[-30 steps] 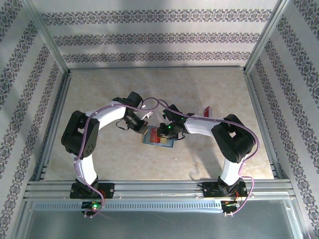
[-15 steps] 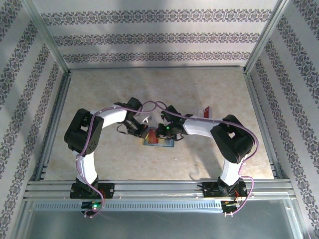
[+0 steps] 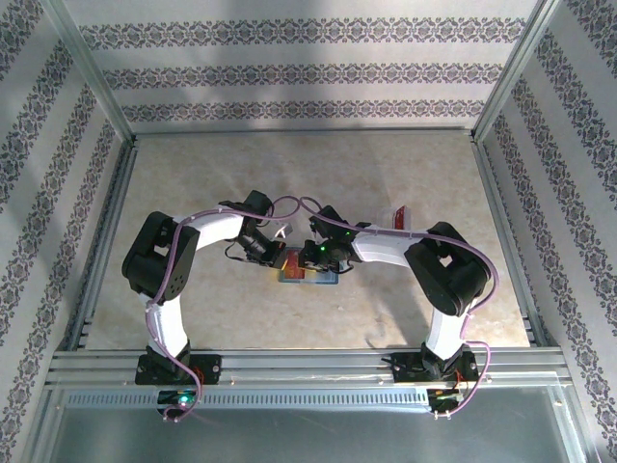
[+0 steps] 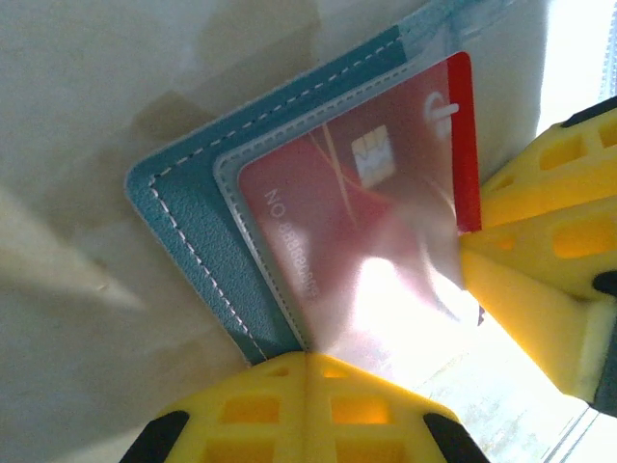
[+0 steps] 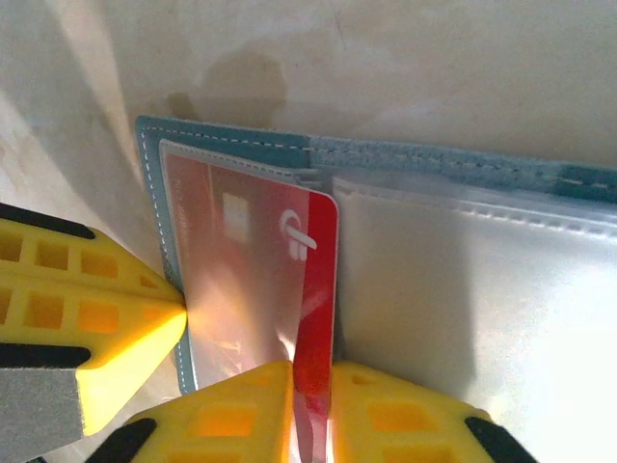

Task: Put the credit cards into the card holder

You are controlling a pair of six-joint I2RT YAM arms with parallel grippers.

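Observation:
The teal card holder (image 3: 310,277) lies open on the table between both arms. In the left wrist view a red credit card (image 4: 328,203) sits mostly under the clear pocket of the card holder (image 4: 183,222), with a red strip still outside. My right gripper (image 5: 310,386) is slightly open around that exposed edge of the credit card (image 5: 318,280). Just left of it, the shut tips of my left gripper (image 4: 308,359) press on the holder's outer edge. The other pocket (image 5: 463,299) looks pale and holds nothing I can see.
A second red card (image 3: 398,216) lies on the beige table behind my right forearm. Metal rails (image 3: 289,367) and patterned walls enclose the table. Both arms crowd over the holder at the table's middle.
Both grippers have drawn slightly closer together over the holder. The left arm's elbow shifted a little to the right, and the holder moved slightly toward the near edge.

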